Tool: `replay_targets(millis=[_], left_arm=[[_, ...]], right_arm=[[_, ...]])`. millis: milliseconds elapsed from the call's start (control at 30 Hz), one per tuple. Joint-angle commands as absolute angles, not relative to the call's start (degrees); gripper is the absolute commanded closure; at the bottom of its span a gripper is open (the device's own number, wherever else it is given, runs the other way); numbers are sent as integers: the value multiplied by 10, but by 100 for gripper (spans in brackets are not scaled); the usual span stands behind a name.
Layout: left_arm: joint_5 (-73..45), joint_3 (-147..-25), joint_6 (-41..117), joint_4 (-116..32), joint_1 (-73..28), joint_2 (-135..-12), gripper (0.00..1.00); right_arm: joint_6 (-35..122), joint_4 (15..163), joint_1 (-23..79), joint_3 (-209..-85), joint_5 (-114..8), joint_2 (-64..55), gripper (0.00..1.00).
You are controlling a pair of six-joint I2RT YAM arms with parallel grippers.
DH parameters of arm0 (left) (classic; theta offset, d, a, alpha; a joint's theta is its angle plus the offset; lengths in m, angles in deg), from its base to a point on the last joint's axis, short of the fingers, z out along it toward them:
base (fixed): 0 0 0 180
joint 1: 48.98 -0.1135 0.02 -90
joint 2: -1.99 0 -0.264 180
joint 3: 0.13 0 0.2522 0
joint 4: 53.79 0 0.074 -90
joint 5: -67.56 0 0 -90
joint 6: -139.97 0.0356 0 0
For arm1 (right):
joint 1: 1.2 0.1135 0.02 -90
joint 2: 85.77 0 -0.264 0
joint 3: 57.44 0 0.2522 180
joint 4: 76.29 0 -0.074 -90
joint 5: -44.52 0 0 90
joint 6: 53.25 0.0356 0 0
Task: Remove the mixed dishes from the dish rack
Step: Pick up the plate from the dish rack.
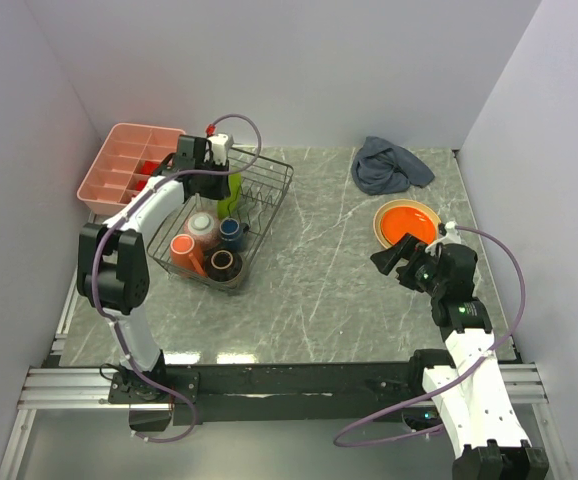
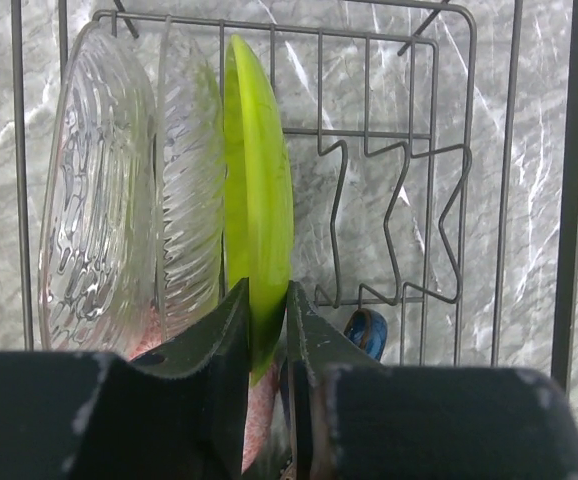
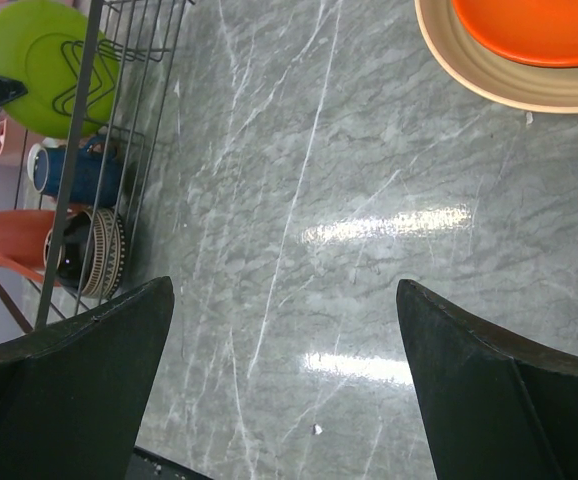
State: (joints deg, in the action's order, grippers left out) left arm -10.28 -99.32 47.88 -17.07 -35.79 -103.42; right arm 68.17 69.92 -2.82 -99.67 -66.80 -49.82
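Note:
The black wire dish rack [image 1: 272,196] stands at the back left. In it are an upright lime green plate [image 2: 257,180], two clear glass plates [image 2: 99,190], a pinkish bowl [image 1: 202,226], a blue cup [image 1: 232,232], an orange mug [image 1: 182,250] and a dark brown bowl [image 1: 224,263]. My left gripper [image 2: 267,300] reaches into the rack from above, and its jaws press on both faces of the green plate's upper edge. A tan plate [image 1: 381,222] with an orange plate on it lies flat at the right. My right gripper [image 3: 284,300] hovers open over bare table just in front of it.
A pink compartment tray [image 1: 124,165] sits left of the rack against the wall. A grey-blue cloth [image 1: 389,165] lies crumpled at the back right. White walls close the table on three sides.

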Motion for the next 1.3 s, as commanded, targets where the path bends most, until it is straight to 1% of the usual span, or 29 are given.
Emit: replay_targets(millis=[0,33,100,133,333,400,1133,1267], left_arm=[[-57,-1024,516,-157,-355,-1026,87],[-54,-1027,517,-152,-355,-1024,90],[-48,-1032,523,-146,-355,-1018,91],[-45,-1038,523,-138,-355,-1016,94],[-28,-1057,527,-115,-355,-999,96],[-26,-1065,528,-106,-355,-993,99],[-25,-1095,527,-51,-355,-946,99],[0,-1092,536,-43,-354,-930,99]], right_arm=[[675,727,-25,-992,-679,-499,0],[675,726,-25,-992,-679,-501,0],[675,726,-26,-992,-680,-501,0],[675,725,-25,-992,-681,-502,0],[678,727,-25,-992,-682,-503,0],[679,727,-25,-992,-685,-503,0],[687,735,-25,-985,-700,-504,0],[687,735,-25,-986,-702,-507,0]])
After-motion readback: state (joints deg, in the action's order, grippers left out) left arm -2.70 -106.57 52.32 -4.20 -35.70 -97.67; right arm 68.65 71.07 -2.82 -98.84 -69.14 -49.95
